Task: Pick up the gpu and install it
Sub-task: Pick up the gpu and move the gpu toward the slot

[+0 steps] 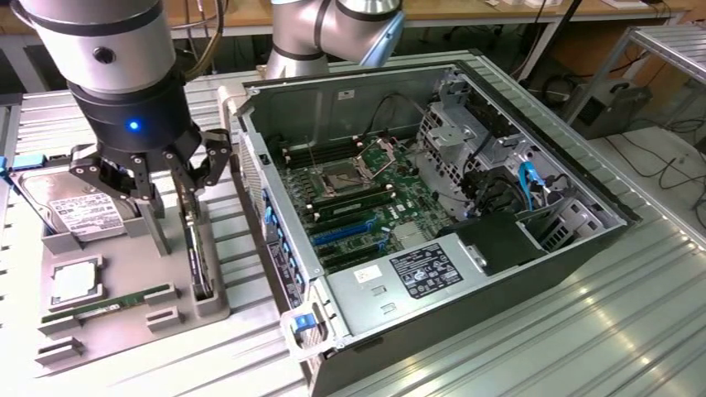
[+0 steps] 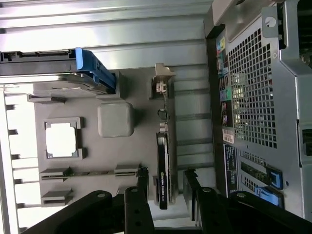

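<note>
Steel computer case, open side up, on slatted metal table; inside: green motherboard with blue slots, labelled power supply at the end nearer the camera. Grey fixture tray just beside the case, at the exterior view's left, holding hard drive, processor, memory stick and gpu, each in a separate recess. gpu on edge in the slot nearest the case, seated in the tray. Gripper directly above, jaws spread, one finger either side of the card, clear of it.
</note>
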Controlling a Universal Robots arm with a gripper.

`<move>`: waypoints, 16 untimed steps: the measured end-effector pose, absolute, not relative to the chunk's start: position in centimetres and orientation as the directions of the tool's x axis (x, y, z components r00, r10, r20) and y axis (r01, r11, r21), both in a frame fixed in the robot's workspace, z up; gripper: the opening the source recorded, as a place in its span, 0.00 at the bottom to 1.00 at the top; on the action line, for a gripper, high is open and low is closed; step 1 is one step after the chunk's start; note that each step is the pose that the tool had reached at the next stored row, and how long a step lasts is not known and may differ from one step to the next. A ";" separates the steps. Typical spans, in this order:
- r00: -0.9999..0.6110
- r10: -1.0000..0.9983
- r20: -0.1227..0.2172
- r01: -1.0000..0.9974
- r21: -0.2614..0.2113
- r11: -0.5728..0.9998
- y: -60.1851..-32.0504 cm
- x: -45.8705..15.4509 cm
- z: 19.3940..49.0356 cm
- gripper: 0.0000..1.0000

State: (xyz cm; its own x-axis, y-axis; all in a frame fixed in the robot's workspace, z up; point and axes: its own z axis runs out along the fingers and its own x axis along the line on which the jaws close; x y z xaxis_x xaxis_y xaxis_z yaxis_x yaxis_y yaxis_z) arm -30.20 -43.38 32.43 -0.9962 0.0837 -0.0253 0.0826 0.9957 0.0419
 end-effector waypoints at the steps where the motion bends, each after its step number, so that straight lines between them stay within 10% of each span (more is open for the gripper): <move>1: -0.996 0.086 -0.025 0.084 0.042 0.996 -43.4 -30.2 32.2 0.42; 16: -0.992 0.123 -0.025 0.122 0.042 0.992 -43.5 -30.0 29.0 0.42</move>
State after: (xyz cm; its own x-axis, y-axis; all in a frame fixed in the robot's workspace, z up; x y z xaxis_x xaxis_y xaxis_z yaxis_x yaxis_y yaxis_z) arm -30.04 -43.51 28.99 -0.9921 0.1229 -0.0253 0.1218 0.9917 0.0418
